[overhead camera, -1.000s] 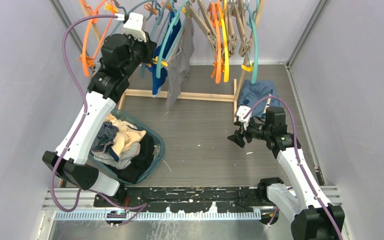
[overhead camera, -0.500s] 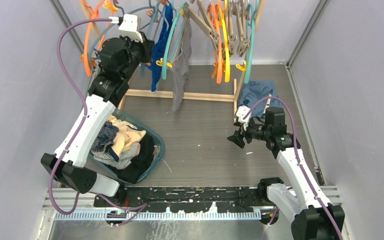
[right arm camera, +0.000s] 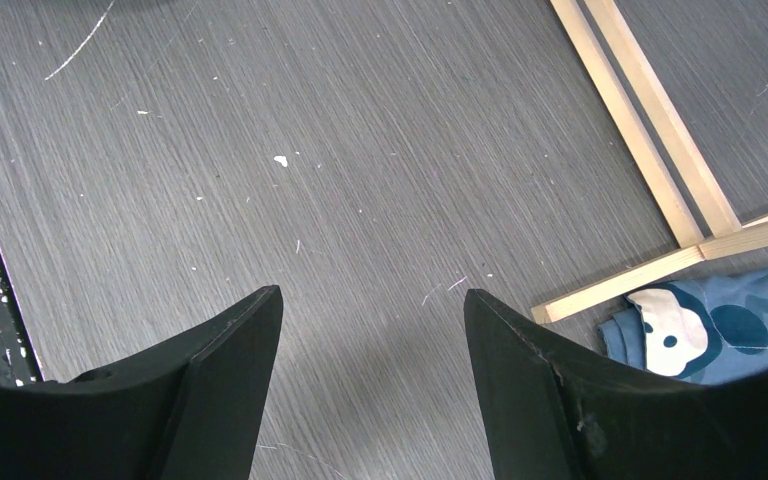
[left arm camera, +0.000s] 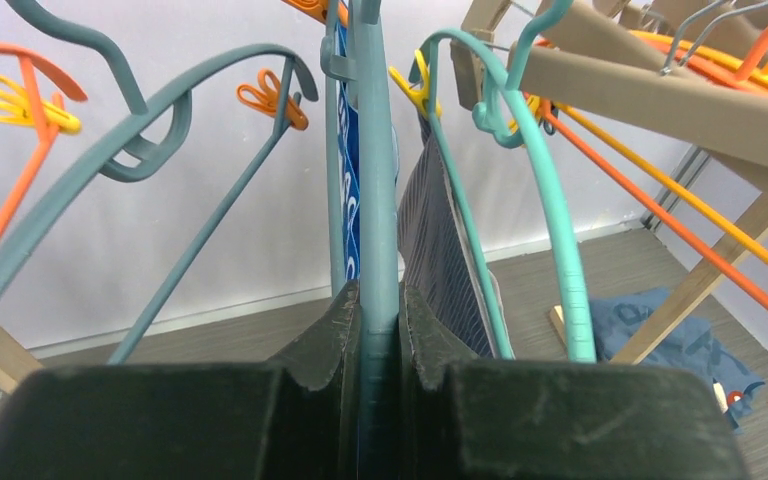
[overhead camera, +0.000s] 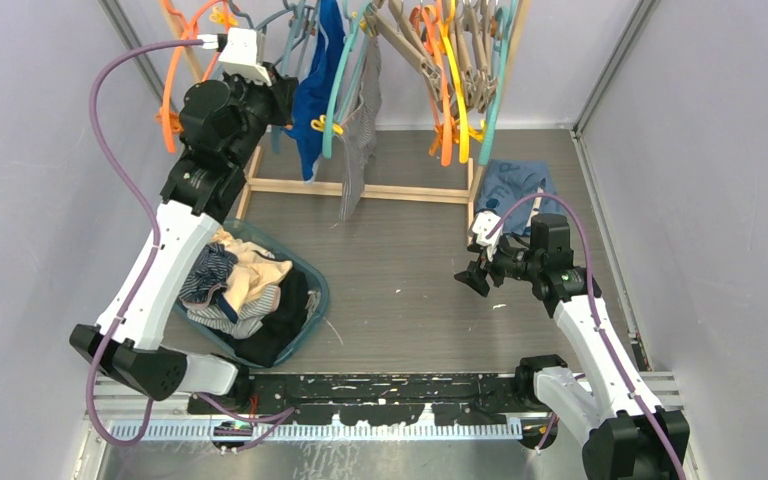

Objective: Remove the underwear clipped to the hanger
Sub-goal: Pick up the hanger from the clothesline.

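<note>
Grey wood-grain table (overhead camera: 410,290), scuffed, small white fleck (right arm camera: 281,159) mid-surface. Pale wooden rack base (overhead camera: 360,188) runs left-right at far side; its slats meet at a corner on the right (right arm camera: 695,245). Blue cartoon-face garment (overhead camera: 515,185) crumpled on the table just right of that corner, touching the wood. Orange hangers (overhead camera: 170,90) hang far left, one carrying a yellow clip (left arm camera: 25,105); more orange (overhead camera: 447,100) among tan hangers (overhead camera: 410,50) far centre. Blue basket (overhead camera: 318,285) near left. Black rail (overhead camera: 380,385) along near edge.

Hangers (overhead camera: 447,100), tops beyond upper edge
</note>
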`<act>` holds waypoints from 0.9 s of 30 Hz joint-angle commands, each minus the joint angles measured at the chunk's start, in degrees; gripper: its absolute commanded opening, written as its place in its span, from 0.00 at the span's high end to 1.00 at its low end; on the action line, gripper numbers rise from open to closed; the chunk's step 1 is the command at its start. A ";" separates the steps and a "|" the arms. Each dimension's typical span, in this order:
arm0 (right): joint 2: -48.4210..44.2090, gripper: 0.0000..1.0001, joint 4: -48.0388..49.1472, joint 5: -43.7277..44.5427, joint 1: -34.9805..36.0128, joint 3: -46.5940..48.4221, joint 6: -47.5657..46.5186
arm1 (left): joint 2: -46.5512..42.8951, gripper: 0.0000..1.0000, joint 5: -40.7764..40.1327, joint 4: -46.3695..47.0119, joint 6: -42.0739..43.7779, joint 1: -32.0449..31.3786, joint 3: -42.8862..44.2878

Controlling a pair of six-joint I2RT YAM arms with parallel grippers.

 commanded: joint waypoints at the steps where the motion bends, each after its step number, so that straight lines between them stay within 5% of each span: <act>1: -1.30 0.27 1.39 -0.66 0.28 0.04 -0.63 | -3.78 1.00 0.27 5.49 1.05 0.24 0.10; 7: -1.55 0.27 1.35 -0.95 0.28 0.03 -0.69 | -9.25 1.00 0.16 0.68 7.35 0.24 -3.08; 27: -1.13 0.27 0.53 -2.78 1.25 0.73 -0.39 | -29.97 1.00 7.62 -47.00 22.86 0.19 -1.10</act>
